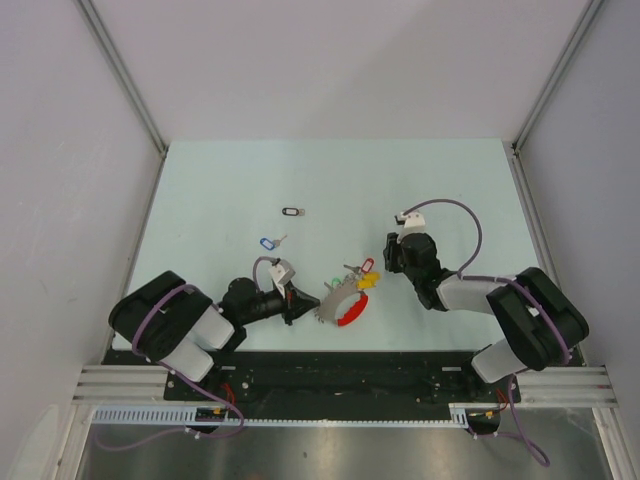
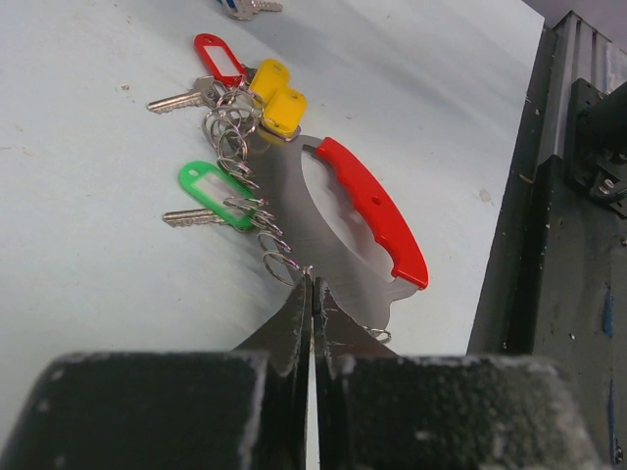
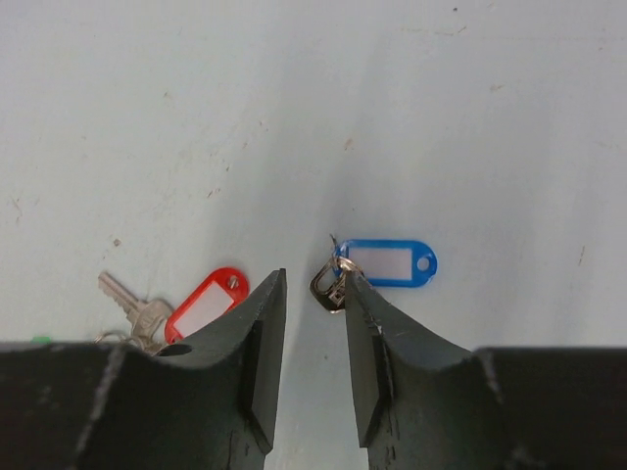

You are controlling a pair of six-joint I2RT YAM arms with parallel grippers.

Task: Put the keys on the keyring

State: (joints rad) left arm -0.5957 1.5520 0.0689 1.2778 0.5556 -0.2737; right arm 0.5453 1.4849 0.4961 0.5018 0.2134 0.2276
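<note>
The keyring [image 1: 345, 308] lies near the table's front middle. It is a flat metal ring with a red curved band [image 2: 377, 211] and keys on green [image 2: 211, 186], yellow [image 2: 274, 96] and red tags. My left gripper [image 1: 300, 303] is shut on its metal edge [image 2: 313, 289]. A blue-tagged key [image 1: 268, 242] lies loose on the table, and a black-tagged key [image 1: 292, 211] lies farther back. My right gripper [image 1: 390, 255] is open and empty [image 3: 315, 276], right of the key cluster. The blue-tagged key [image 3: 389, 262] lies on the table beyond its fingertips, with the red tag [image 3: 206, 304] at its left.
A dark metal rail [image 2: 558, 245] runs along the table's near edge, just right of the keyring in the left wrist view. Grey walls with metal frame posts [image 1: 125, 75] close in the table on the left, right and back.
</note>
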